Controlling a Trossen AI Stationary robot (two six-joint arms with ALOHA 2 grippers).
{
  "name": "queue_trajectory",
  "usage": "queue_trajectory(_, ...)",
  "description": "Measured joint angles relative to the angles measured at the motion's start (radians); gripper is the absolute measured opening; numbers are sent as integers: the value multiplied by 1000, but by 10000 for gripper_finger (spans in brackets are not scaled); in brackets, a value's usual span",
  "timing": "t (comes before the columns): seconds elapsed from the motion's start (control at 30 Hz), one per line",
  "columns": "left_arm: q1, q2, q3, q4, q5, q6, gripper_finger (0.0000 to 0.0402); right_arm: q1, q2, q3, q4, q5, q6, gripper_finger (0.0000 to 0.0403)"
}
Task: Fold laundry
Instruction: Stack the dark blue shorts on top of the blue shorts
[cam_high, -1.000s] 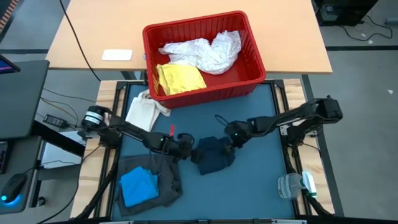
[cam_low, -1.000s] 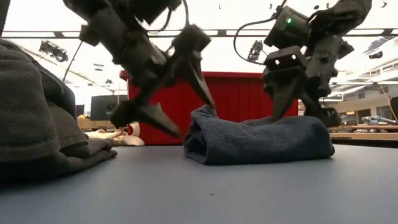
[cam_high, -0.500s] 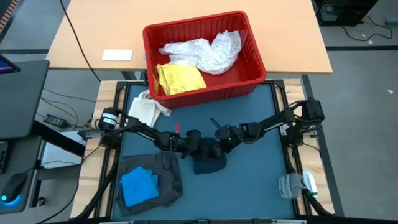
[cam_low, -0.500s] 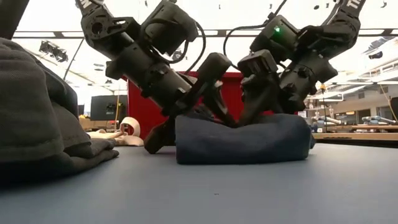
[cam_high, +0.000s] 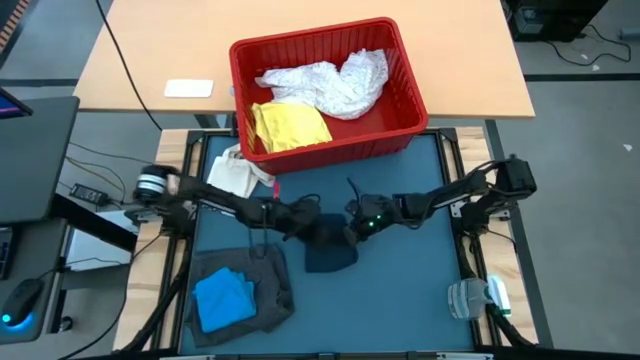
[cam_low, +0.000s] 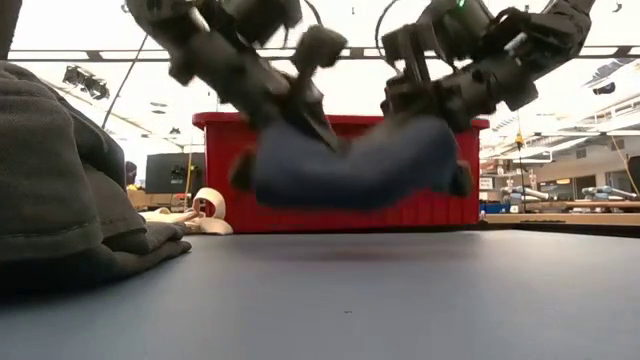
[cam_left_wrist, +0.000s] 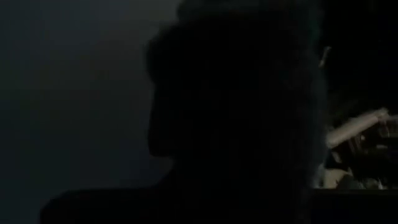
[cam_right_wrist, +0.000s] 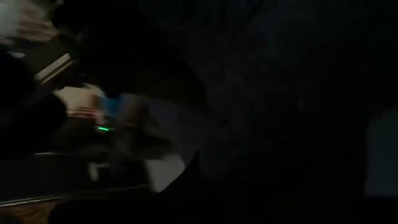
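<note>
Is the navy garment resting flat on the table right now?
No, in the low view the navy garment hangs clear of the dark table, with the red basket showing beneath it.

Left gripper (cam_low: 300, 110): jaws go from spread to clamped on the navy garment's (cam_low: 350, 165) left end.
Right gripper (cam_low: 425, 95): likewise clamped, right end.
Navy garment: now off the table, sagging between them.

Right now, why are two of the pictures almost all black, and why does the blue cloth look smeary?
Both wrist views are dark because the navy garment sits right against those cameras. In the low view it looks smeared, since it hangs off the table between the left claw and right claw, blurred by motion. The high view is evenly lit and sharp.
</note>
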Motion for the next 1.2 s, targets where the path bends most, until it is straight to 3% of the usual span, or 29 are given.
queue_trajectory(0.2, -50, -281, 3, -280, -3, -32, 24, 18, -1, 99, 79, 3, 46, 20)
queue_trajectory(0.37, -196, -434, 8, -548, -130, -181, 29, 31, 103, 311, 6, 21, -27, 20)
queue_trajectory(0.5, -308, -476, 6, -689, -151, -312, 29, 45, 255, 529, -73, 6, -56, 20)
queue_trajectory(0.83, -627, -581, 5, -944, -72, -563, 31, 142, 656, 1105, -241, -25, -63, 20)
queue_trajectory(1.03, -765, -587, 3, -1035, -69, -606, 32, 148, 856, 1395, -333, -31, -42, 21)
queue_trajectory(1.2, -817, -540, -26, -1051, -95, -622, 32, 159, 958, 1566, -480, -15, -41, 21)
